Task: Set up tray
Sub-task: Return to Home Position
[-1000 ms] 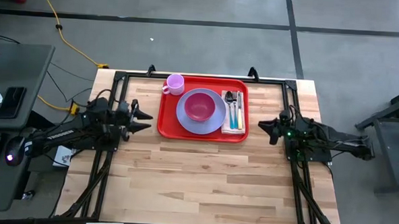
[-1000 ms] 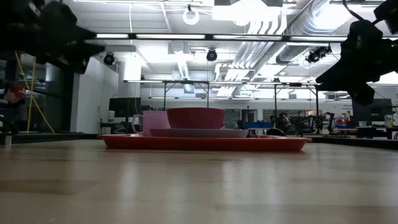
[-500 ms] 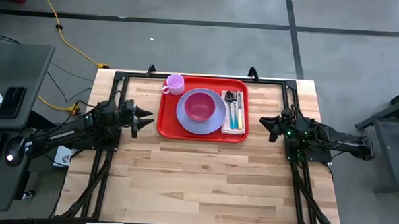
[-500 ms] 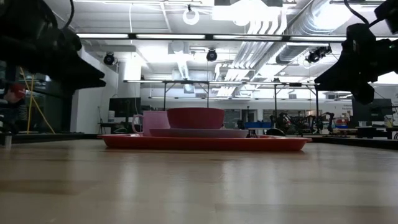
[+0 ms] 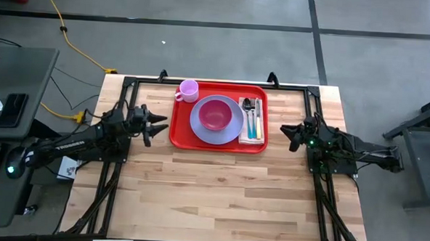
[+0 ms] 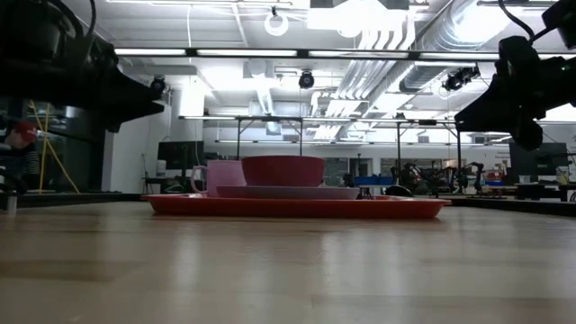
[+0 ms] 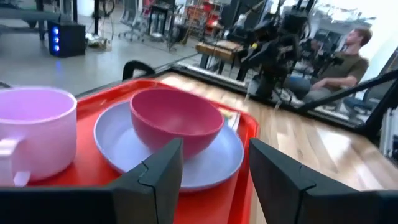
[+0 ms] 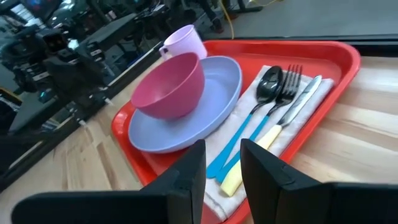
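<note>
The red tray lies flat on the wooden table, near the middle of its far edge. On it sit a lavender plate with a pink bowl, a pale pink mug at its far left corner, and a napkin bearing a spoon, fork and knife on its right side. My left gripper hovers open just left of the tray, pointing level at it. My right gripper hovers open to the tray's right, tipped slightly down toward the cutlery. Neither holds anything.
Black frame rails run along the table's far, left and right sides. The near half of the wooden tabletop is bare. A desk with a keyboard and phone stands beyond the left edge. A person sits in the room behind.
My left gripper has sunk a little, swung toward the tray and levelled out, its fingers still apart. The tray and everything on it have stayed put.
</note>
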